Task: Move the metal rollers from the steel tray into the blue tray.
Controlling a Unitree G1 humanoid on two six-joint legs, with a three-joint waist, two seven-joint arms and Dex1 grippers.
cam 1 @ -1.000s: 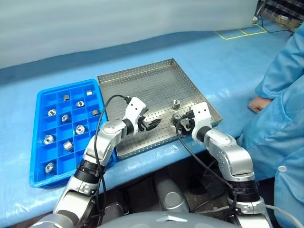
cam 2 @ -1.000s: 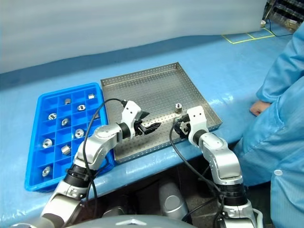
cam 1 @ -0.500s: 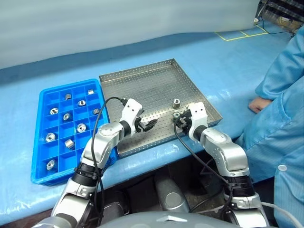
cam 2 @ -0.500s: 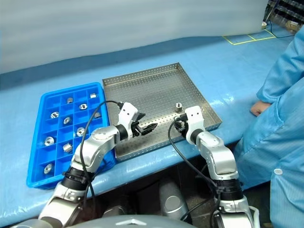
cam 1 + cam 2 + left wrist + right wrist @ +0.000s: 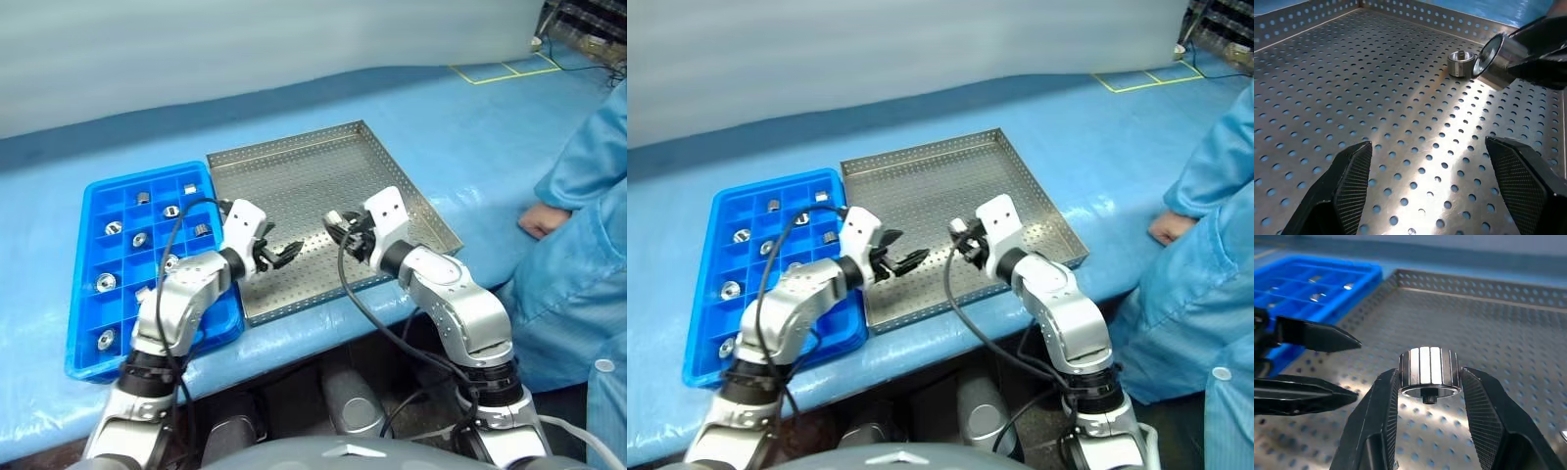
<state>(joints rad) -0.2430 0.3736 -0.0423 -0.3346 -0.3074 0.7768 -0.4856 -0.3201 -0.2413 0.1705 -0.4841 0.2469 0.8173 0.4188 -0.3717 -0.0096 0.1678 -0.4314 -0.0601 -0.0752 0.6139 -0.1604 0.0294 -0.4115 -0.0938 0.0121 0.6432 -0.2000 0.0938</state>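
Blue-covered desk (image 5: 470, 127), square perforated steel tray (image 5: 294, 166) beside bright blue gridded plastic tray (image 5: 88, 357), right tool (image 5: 1429, 382) pinching a shiny ribbed silver roller (image 5: 1429, 369) above the steel tray, another roller (image 5: 1460, 63) on its floor near the right edge, left tool (image 5: 1430, 181) spread empty.

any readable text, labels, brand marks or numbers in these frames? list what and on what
None readable on anything.
Metal rollers: bare ribbed metal, no marking.
Steel tray: perforated floor only, no stamp.
Blue tray: plain plastic, no label.
Right gripper and left gripper: textured black fingers, no logo.
Yellow floor lines: tape marks, no lettering.
Person's blue sleeve: no badge visible.
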